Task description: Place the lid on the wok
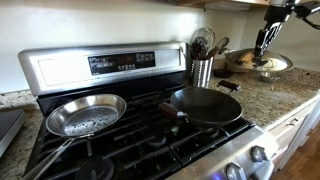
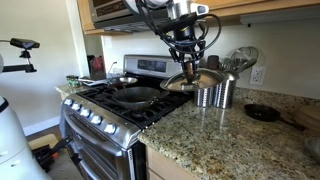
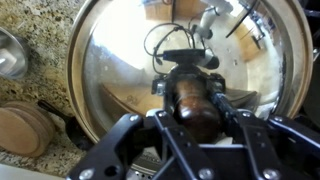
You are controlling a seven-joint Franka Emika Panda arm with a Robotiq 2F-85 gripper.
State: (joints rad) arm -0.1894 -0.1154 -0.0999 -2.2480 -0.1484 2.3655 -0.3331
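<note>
My gripper (image 3: pixel 193 88) is shut on the dark brown knob of the lid (image 3: pixel 110 60), a round shiny steel lid that fills the wrist view. In both exterior views the gripper (image 1: pixel 265 42) (image 2: pixel 188 62) holds the lid (image 1: pixel 262 65) (image 2: pixel 172 86) level, well above the granite counter beside the stove. The wok (image 1: pixel 205 105) (image 2: pixel 135 96), a shallow black pan with a dark handle, sits uncovered on a stove burner, apart from the lid.
A shiny silver pan (image 1: pixel 85 115) sits on another burner. A steel utensil holder (image 1: pixel 202 70) (image 2: pixel 212 95) stands at the back of the counter. A small black dish (image 2: pixel 262 113) lies on the counter. A round wooden piece (image 3: pixel 25 128) lies off to the side of the lid.
</note>
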